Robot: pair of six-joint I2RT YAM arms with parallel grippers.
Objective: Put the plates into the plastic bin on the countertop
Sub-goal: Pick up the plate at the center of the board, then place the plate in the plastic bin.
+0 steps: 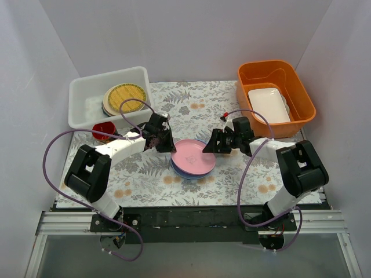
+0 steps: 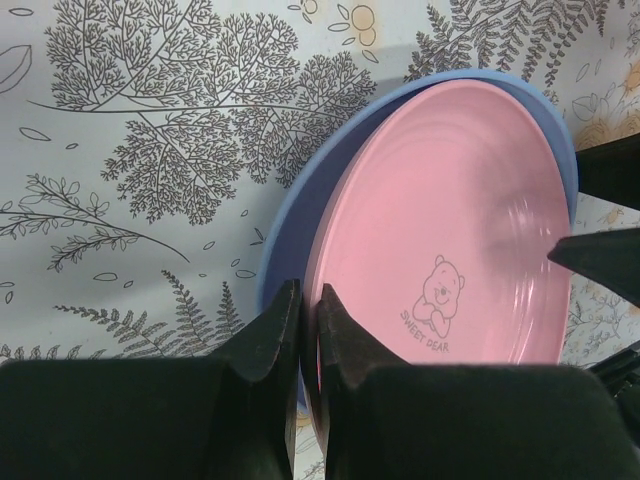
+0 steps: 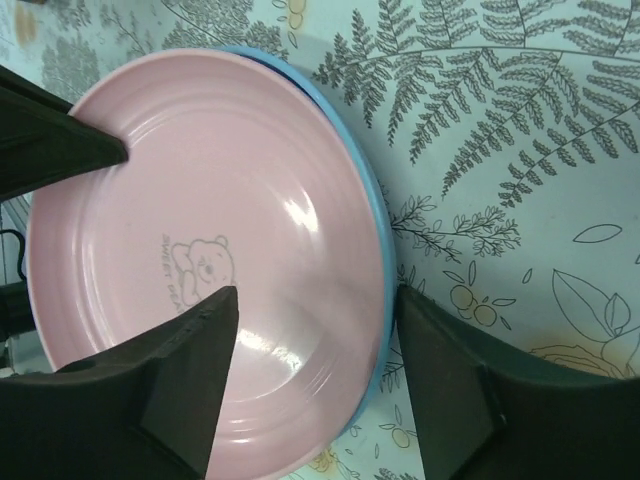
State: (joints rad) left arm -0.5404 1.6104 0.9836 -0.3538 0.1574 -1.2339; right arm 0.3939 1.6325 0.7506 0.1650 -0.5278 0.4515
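Partway through, I'd judge. On the countertop (image 1: 145, 174) there are two plates yet to go, stacked dead centre between my arms. The rest I can see sit in the plastic bin (image 1: 107, 75) at the far left corner.

That bin holds a stack. The woven-bamboo plate (image 1: 124, 95) is on top and paler rims peek out beneath it. How many are under there, I can't count from up here. Across at the far right, the orange tub (image 1: 301, 92) holds only the white rectangular dish (image 1: 268, 105). That's not my job, so it gets left alone.

Now the centre stack. The light blue plate (image 1: 191, 172) lies flat on the fern print. The pink plate (image 1: 191, 155) with the little bear on it sits on top, shifted a touch so a blue crescent shows around one side. A red mug (image 1: 104, 128) stands just in front of the bin, near my left arm and worth minding on the way over.

My left pincer (image 2: 307, 320) is pinched tight on the near rim of the pink plate. My right pincer (image 3: 315, 300) gapes wide and holds nothing, one finger over the pink face and the other outside the blue edge.

Left to do, I reckon: carry the pink one to the bin, then the blue.
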